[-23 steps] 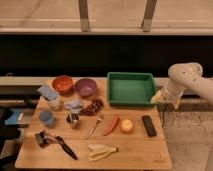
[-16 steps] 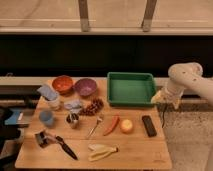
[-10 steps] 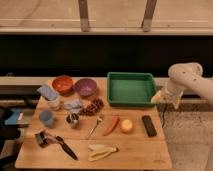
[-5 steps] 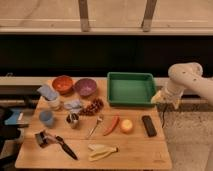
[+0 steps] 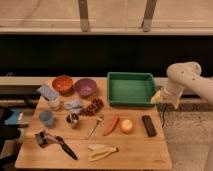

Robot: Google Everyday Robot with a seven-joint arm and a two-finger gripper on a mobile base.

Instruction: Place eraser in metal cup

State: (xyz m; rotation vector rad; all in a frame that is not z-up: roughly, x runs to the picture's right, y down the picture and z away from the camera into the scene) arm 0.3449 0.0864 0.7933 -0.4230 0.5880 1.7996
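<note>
**Eraser untouched: the reach and pick-up come first**

On the left half of the wooden table (image 5: 142,150), the metal cup (image 5: 73,120) stands upright at about 9 o'clock from the table's middle. It is small and silvery, with a dark mouth facing up. A blue cup (image 5: 46,117) sits just beside it at its 9 o'clock, and a bunch of grapes (image 5: 93,106) lies near its 2 o'clock.

Moving right, a red pepper (image 5: 112,125) and an orange fruit (image 5: 126,125) lie between the cup and the eraser (image 5: 148,125).

The eraser is a flat black bar lying flat at about 3 o'clock from the table's middle, near the right edge. Its long side runs roughly 12 to 6. It is just beside the fruit and at 5 o'clock from the green tray (image 5: 131,90).

Farthest right, the gripper (image 5: 159,97) hangs by the tray's right rim, at about 1 o'clock from the eraser. Its jaws are apart and hold nothing.

The task looks to be at its start. The next move likely calls for bringing the gripper down toward 7 o'clock and straddling the bar's narrow width. After lifting it, the arm must carry it over the fruit and pepper toward 9 o'clock.
</note>
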